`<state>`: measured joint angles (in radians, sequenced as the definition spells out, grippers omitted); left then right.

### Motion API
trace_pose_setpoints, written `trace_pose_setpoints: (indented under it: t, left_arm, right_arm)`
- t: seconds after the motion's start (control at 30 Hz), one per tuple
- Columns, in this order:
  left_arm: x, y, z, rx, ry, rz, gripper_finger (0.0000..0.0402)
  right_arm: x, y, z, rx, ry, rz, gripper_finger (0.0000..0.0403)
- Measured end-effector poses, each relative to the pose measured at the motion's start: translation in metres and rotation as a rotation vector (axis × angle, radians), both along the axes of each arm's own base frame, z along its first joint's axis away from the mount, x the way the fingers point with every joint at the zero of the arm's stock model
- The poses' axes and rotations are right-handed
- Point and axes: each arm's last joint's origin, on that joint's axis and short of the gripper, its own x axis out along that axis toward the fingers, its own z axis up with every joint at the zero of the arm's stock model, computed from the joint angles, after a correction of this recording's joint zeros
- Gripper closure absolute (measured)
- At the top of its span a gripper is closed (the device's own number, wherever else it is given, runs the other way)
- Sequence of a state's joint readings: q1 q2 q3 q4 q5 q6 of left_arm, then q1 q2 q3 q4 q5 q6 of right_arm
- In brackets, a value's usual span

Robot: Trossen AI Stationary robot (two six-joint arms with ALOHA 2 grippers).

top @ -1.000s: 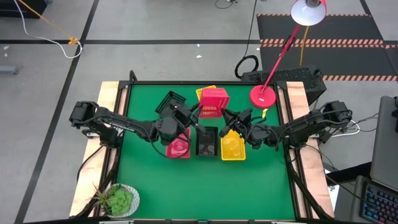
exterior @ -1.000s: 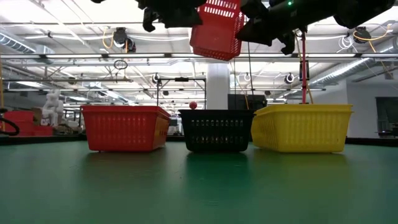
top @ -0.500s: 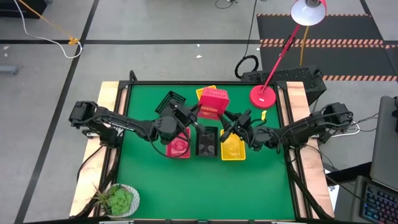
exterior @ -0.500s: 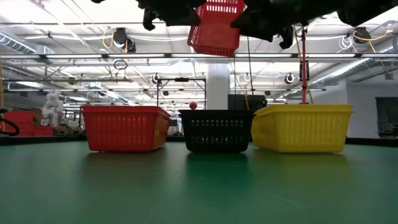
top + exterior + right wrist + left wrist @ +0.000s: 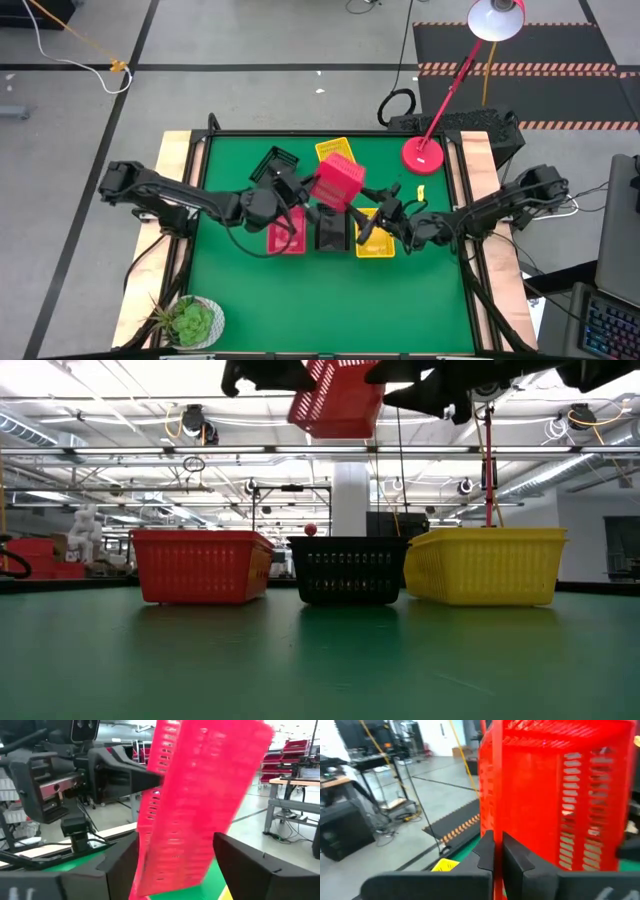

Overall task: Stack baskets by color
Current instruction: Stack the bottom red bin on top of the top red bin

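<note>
A red basket (image 5: pixel 338 182) hangs high over the table's middle, tipped on its side; my left gripper (image 5: pixel 299 192) is shut on it. My right gripper (image 5: pixel 374 216) is open just right of it. In the right wrist view its two fingers stand on either side of the basket's lower end (image 5: pixel 170 870) without touching it. Below, a red basket (image 5: pixel 200 565), a black basket (image 5: pixel 348 570) and a yellow basket (image 5: pixel 487 565) stand in a row on their bottoms. Behind them lie another black basket (image 5: pixel 275 162) and another yellow basket (image 5: pixel 331 149). My left gripper pinches a thin edge of the red basket's wall (image 5: pixel 488 820) between its two fingers (image 5: pixel 514 860). The fingers come in level from the table's left. The basket is lifted clear above the row of baskets and sits tilted, its latticed side (image 5: pixel 160 815) turned toward my right gripper.
A red lamp base (image 5: pixel 424 155) stands at the table's far right, its stem rising to a white shade. A potted plant (image 5: pixel 190 322) sits at the near left corner. The green mat (image 5: pixel 300 300) is bare toward the near edge.
My right gripper has opened, let go of the red basket and moved slightly toward the near edge. My left gripper has held the basket about where it was. The basket has tipped and turned about in that hold.
</note>
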<state>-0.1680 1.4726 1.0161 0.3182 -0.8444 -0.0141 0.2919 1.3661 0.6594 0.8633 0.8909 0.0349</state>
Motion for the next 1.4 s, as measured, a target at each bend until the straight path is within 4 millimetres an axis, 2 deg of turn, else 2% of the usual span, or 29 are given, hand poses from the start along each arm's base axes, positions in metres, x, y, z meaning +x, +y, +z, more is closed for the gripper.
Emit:
trace_pose_setpoints:
  t: [0.17, 0.47, 0.77, 1.03, 1.2, 1.4]
  left_arm:
    - [-0.025, 0.003, 0.019, -0.047, 0.021, -0.045, 0.0394]
    - [-0.068, 0.009, 0.042, -0.102, 0.07, -0.11, 0.0394]
    - [-0.113, 0.006, 0.055, -0.282, 0.082, -0.132, 0.0395]
    - [-0.135, 0.003, 0.082, -0.553, 0.1, -0.09, 0.0395]
    - [-0.143, 0.001, 0.1, -0.723, 0.02, -0.084, 0.0392]
    - [-0.144, -0.002, 0.099, -0.964, -0.008, -0.056, 0.0395]
  right_arm:
    - [-0.004, 0.01, 0.004, 0.004, -0.011, 0.108, 0.015]
    - [-0.006, 0.028, 0.002, -0.023, 0.024, 0.378, 0.0153]
    - [-0.013, 0.043, -0.019, -0.048, 0.237, 0.436, 0.0154]
    - [-0.014, 0.044, -0.022, -0.118, 0.296, 0.443, 0.0154]
    - [-0.014, 0.044, -0.021, -0.171, 0.31, 0.445, 0.0154]
    - [-0.014, 0.044, -0.025, -0.195, 0.353, 0.448, 0.0154]
